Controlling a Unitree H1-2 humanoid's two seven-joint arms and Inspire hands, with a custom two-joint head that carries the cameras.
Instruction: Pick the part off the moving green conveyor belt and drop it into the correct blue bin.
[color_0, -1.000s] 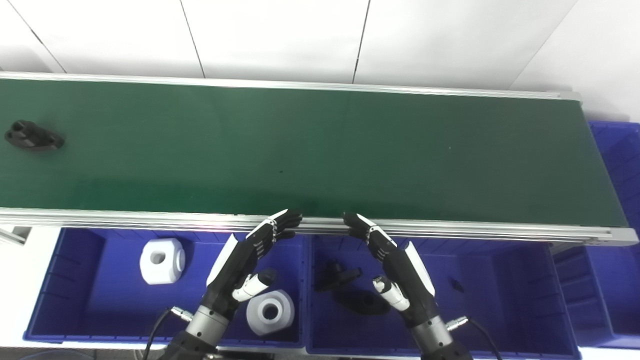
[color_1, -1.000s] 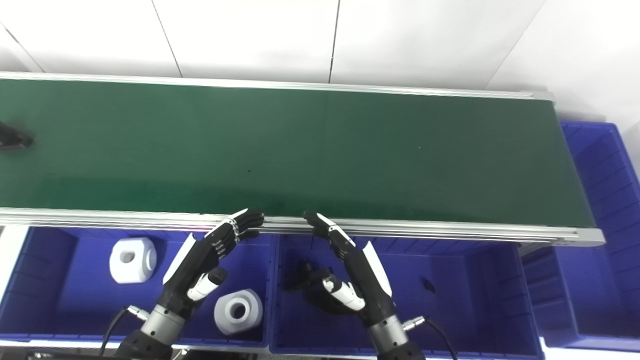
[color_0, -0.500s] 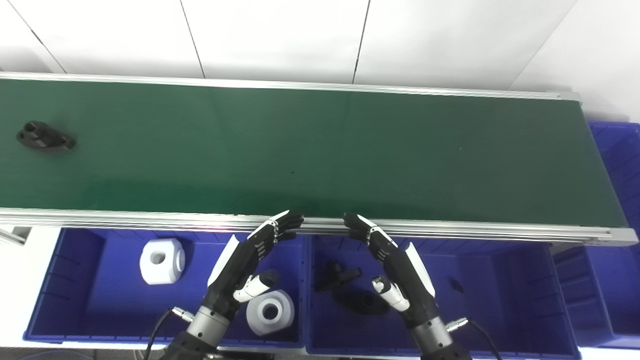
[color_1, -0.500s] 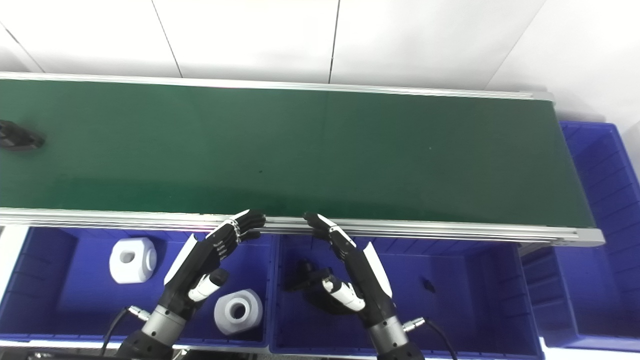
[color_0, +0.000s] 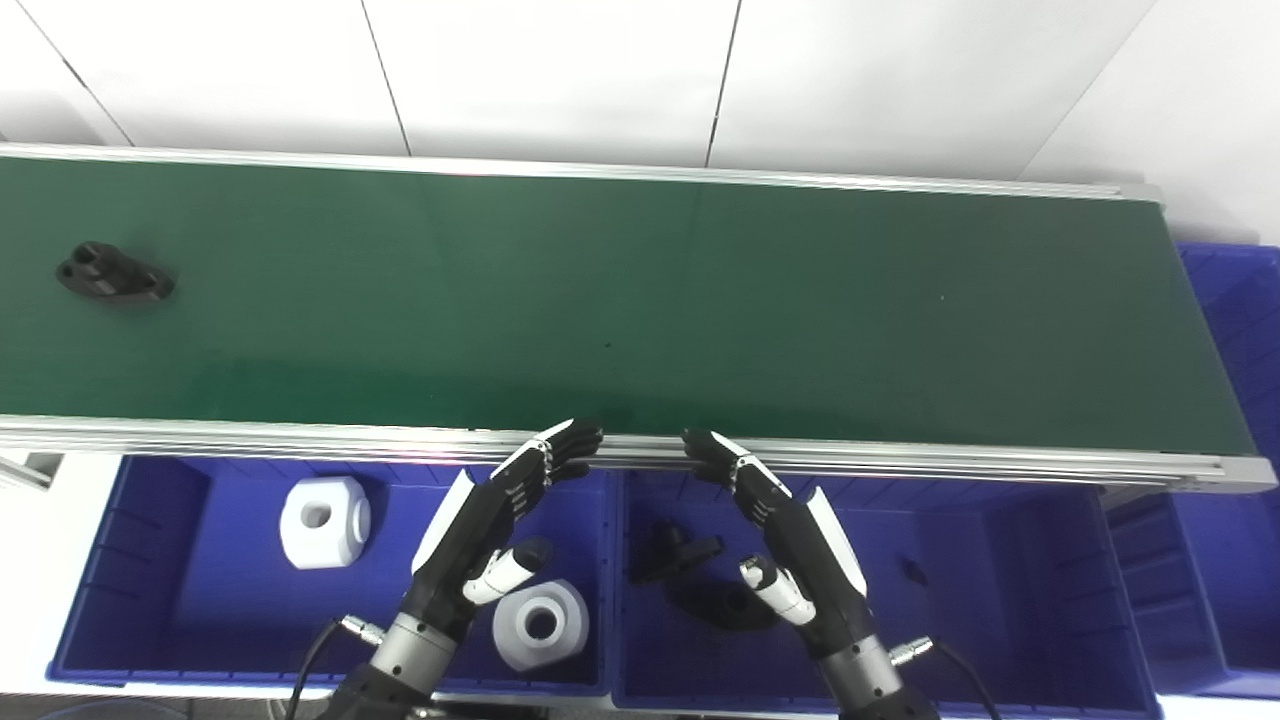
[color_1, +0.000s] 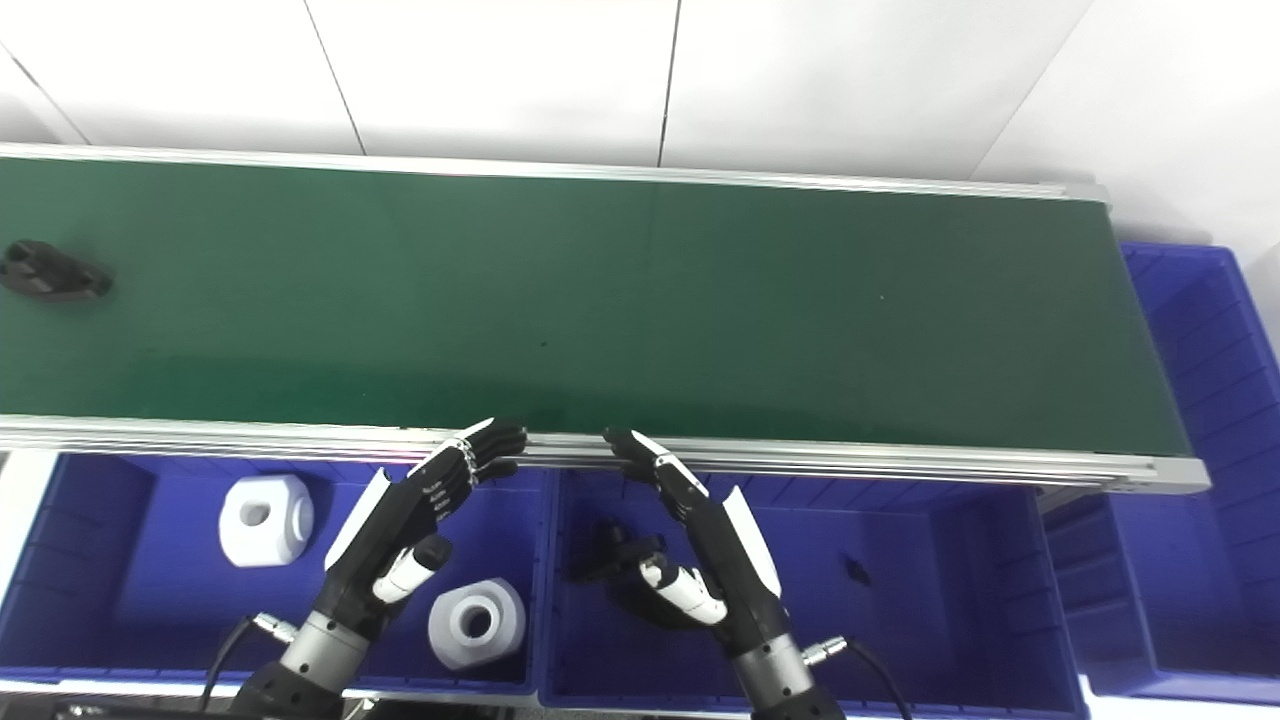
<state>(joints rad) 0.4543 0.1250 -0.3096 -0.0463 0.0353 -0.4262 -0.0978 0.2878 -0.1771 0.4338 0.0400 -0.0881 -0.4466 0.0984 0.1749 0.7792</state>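
A black part (color_0: 115, 278) lies on the green conveyor belt (color_0: 640, 310), far to the left. My left hand (color_0: 490, 525) and right hand (color_0: 785, 530) hover empty, fingers spread, over the near blue bins (color_0: 150, 600), fingertips at the belt's near rail, well apart from the part.

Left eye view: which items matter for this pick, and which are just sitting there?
In play:
black flanged part on green conveyor belt
middle blue bin holding black parts
left robot hand, right robot hand, both open

Idle:
two white blocks
far-right blue bin
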